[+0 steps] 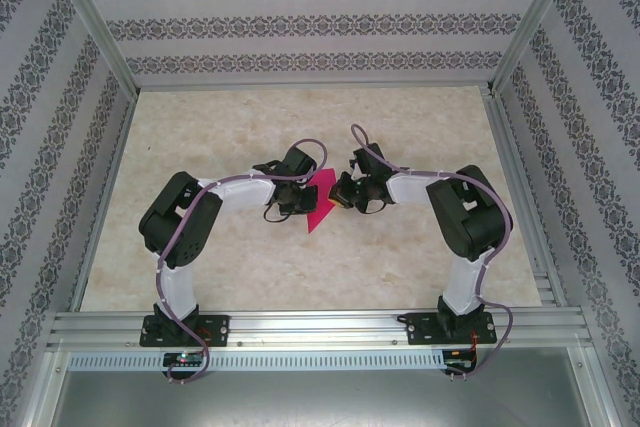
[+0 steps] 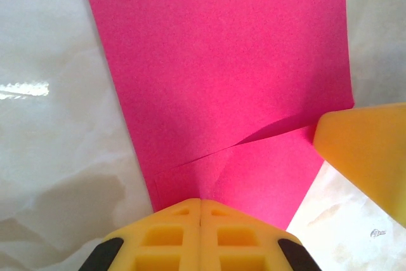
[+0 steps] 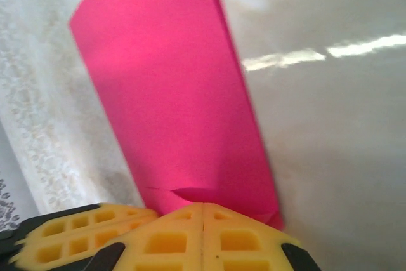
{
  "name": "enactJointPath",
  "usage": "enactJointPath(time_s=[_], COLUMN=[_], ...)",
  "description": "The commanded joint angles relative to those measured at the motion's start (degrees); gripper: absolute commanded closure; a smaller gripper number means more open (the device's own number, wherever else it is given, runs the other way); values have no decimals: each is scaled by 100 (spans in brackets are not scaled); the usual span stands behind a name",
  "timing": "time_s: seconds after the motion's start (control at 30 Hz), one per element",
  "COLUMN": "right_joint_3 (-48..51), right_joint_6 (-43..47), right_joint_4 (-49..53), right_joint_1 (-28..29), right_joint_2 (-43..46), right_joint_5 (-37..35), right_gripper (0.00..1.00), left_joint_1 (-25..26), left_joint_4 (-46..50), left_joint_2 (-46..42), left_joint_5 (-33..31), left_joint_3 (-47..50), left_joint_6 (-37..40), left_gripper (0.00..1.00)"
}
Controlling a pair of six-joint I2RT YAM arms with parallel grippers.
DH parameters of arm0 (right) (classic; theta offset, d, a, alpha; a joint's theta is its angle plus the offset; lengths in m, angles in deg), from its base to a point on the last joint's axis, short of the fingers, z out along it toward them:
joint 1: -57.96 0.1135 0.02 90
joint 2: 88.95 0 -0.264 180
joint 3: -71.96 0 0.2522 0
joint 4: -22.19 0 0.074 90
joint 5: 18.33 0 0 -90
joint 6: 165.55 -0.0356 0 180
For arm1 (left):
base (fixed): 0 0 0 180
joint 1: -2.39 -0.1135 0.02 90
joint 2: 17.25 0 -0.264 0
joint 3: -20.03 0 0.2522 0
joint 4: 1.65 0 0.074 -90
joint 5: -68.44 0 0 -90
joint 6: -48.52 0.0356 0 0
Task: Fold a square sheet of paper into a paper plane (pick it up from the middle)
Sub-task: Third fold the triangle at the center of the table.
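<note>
As left gripper (image 2: 200,203) and right gripper (image 3: 202,207) pinch it, paper (image 2: 222,61) spans between them.

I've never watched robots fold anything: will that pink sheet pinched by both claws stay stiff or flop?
Probably floppy: the square sheet of paper buckles into a crease near the left gripper. Likely very light, since two fingertip pinches, the right gripper opposite, seem to carry it. It could wrinkle or tear if tugged.

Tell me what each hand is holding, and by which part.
The thin magenta-pink paper sheet, by both: the left hand and the right hand each pinch the edge nearest itself.
</note>
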Motion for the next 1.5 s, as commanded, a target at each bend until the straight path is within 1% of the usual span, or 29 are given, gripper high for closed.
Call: enactJointPath(time_s=[0.0,0.1,0.2,0.27,0.33,0.4,0.5,0.57,0.73,0.87,1.07,1.47], right_joint_3=[-32,42,100,124,148,171,168,161,140,130,107,53], right_joint_6=[100,70,14,-23,-41,-58,-63,-68,-68,-40,-7,73], right_joint_4=[194,254,251,242,245,248,260,296,351,396,454,618], right_joint_1=[-49,-82,-84,-84,-84,-84,-84,-83,-83,-85,-98,-110], right_joint_2=[-122,-148,-183,-197,-192,-192,-240,-270,-324,-350,-381,-475], right_joint_5=[-250,-365,-406,-423,-472,-501,-498,-511,-555,-568,-586,-659], right_gripper=[98,98,98,98,98,98,98,98,98,98,98,99], left_joint_1=[60,60,60,82,145,223,361,462,657,660,653,597], left_joint_4=[221,232,145,4,-340,-529,-664,-706,-776,-651,-493,-286], left_joint_2=[169,139,-6,-206,-467,-663,-856,-916,-846,-754,-715,-739], left_joint_5=[-125,-105,66,242,480,569,598,603,635,457,147,-122], left_joint_3=[-123,-199,-223,-136,106,290,466,580,833,861,877,954], left_joint_6=[143,194,200,44,-223,-409,-601,-722,-881,-823,-735,-620], left_gripper=[100,100,99,95,90,84,80,79,81,83,84,84])
